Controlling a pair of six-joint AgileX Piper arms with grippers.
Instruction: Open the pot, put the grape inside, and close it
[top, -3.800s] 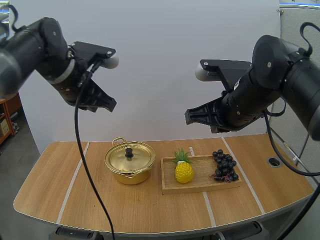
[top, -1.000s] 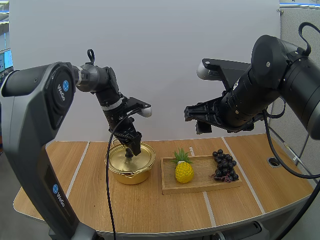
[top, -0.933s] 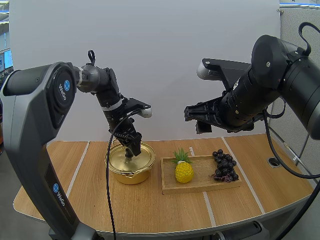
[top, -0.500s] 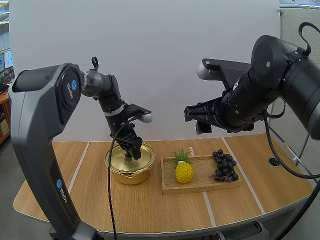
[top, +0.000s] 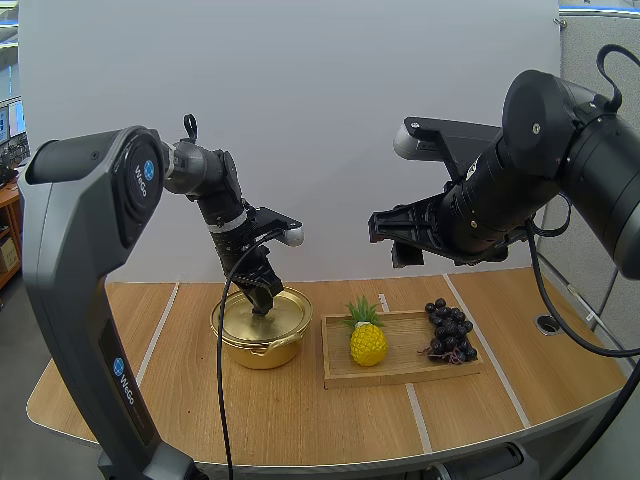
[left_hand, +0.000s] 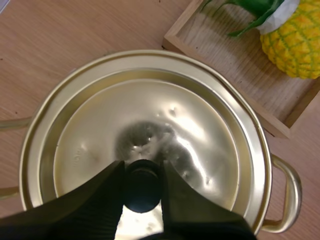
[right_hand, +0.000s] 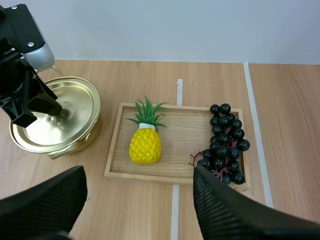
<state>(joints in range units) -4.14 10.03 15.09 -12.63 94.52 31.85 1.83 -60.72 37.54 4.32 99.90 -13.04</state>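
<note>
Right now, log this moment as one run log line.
left end effector: shut on lid knob | lid: on pot | right end effector: open, raised | grapes: on tray

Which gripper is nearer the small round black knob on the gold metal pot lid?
Left. The left gripper pinches the black knob between its fingers; the right gripper hangs open high above the wooden tray, far from it.
</note>
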